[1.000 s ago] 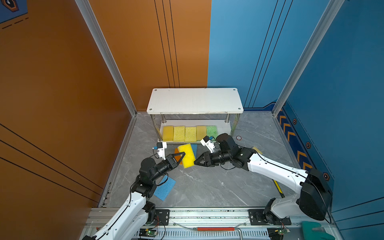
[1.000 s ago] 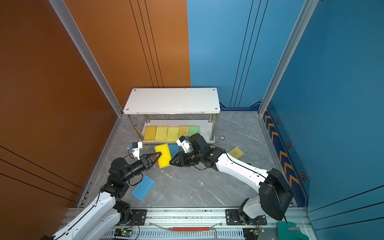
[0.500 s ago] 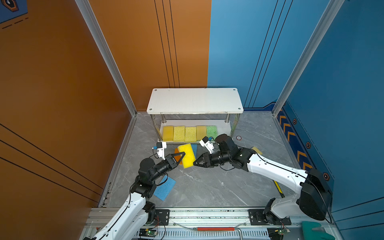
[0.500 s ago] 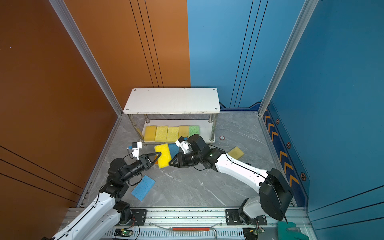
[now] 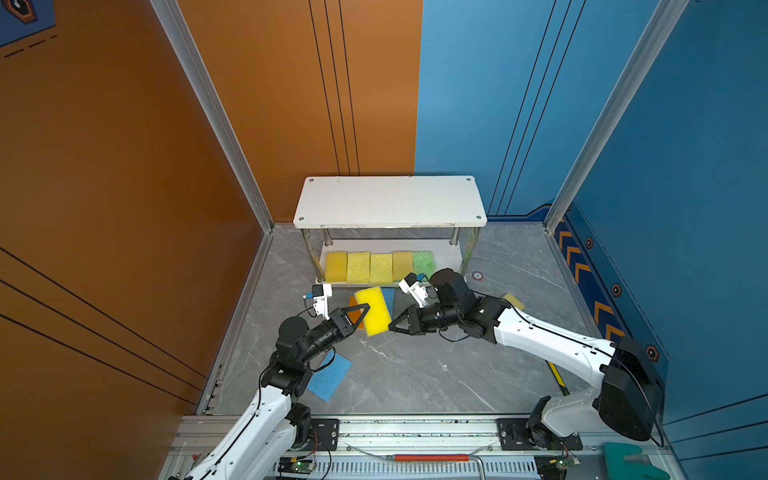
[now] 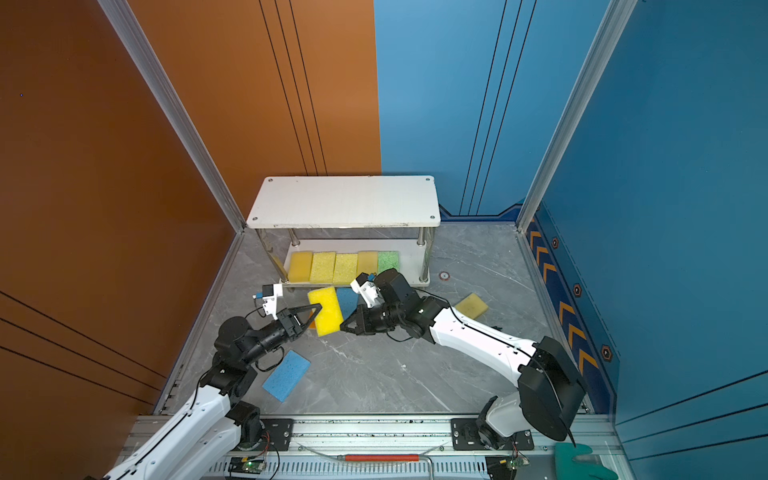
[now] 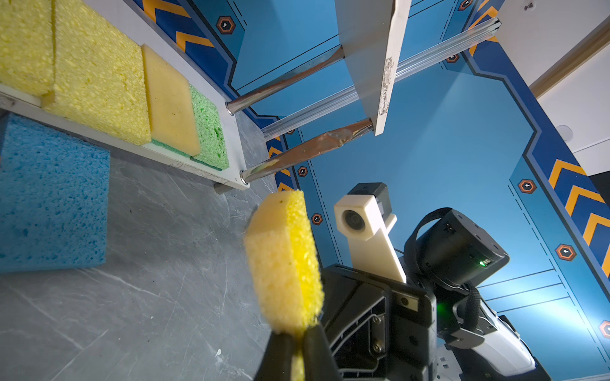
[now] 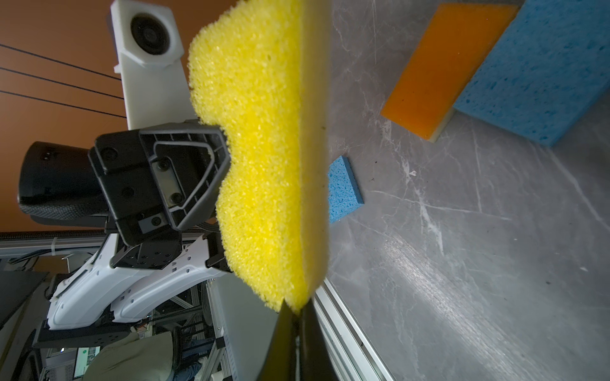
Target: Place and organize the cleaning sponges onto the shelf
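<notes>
The right gripper (image 5: 392, 327) has just closed. A second ago its jaws stood partly apart beside the yellow sponge (image 5: 374, 309). Now they pinch that sponge's lower right corner, as seen in a top view. The left gripper (image 5: 362, 312) stays clamped on the sponge's left edge, its jaws nearly together and squeezing the foam thin. Both grippers therefore hold one sponge, lifted clear of the worktop (image 5: 415, 374) at lower centre in both top views, just in front of the shelf (image 5: 390, 201). This looks like a handover, with the left gripper's release probably next. Five sponges (image 5: 380, 266) already line the shelf's lower board. A blue sponge (image 5: 328, 376), a second blue sponge (image 5: 388, 296), an orange sponge (image 8: 439, 66) and a tan sponge (image 5: 514, 300) lie on the worktop.
</notes>
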Robot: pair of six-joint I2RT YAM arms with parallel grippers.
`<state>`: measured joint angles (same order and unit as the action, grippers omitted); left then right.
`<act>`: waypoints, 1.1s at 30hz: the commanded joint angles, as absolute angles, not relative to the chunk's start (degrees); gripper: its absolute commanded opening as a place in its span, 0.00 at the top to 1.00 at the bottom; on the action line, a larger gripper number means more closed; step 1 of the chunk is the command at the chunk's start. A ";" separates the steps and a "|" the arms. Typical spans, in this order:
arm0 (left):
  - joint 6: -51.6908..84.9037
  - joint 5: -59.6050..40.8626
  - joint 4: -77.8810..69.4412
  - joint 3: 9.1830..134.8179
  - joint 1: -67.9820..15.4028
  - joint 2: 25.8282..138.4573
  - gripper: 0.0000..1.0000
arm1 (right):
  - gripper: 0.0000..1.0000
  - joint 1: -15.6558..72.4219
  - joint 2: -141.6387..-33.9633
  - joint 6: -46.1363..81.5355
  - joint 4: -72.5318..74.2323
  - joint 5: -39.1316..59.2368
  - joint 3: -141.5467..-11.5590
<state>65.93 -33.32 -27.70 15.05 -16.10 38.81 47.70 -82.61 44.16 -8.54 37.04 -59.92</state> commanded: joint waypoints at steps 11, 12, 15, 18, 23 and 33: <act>68.14 -40.21 -26.49 14.76 -8.21 34.14 0.38 | 1.00 48.60 -79.05 38.87 -17.80 27.08 -64.07; 67.63 -41.13 -24.49 15.41 -7.03 33.10 0.35 | 1.00 48.69 -78.70 38.52 -18.53 26.29 -64.31; 64.38 -42.73 -15.35 17.87 -3.52 29.18 0.27 | 1.00 48.90 -77.49 37.60 -20.86 25.02 -65.85; 54.97 -40.96 1.25 22.36 -2.79 27.69 0.18 | 1.00 50.19 -76.41 36.27 -23.86 24.05 -68.98; 42.91 -29.14 24.43 27.34 -3.25 24.76 0.15 | 1.00 53.42 -75.40 34.79 -27.11 23.47 -75.44; 36.57 -21.48 32.94 32.93 -3.94 23.83 0.02 | 1.00 53.29 -85.70 36.73 -28.48 27.46 -97.77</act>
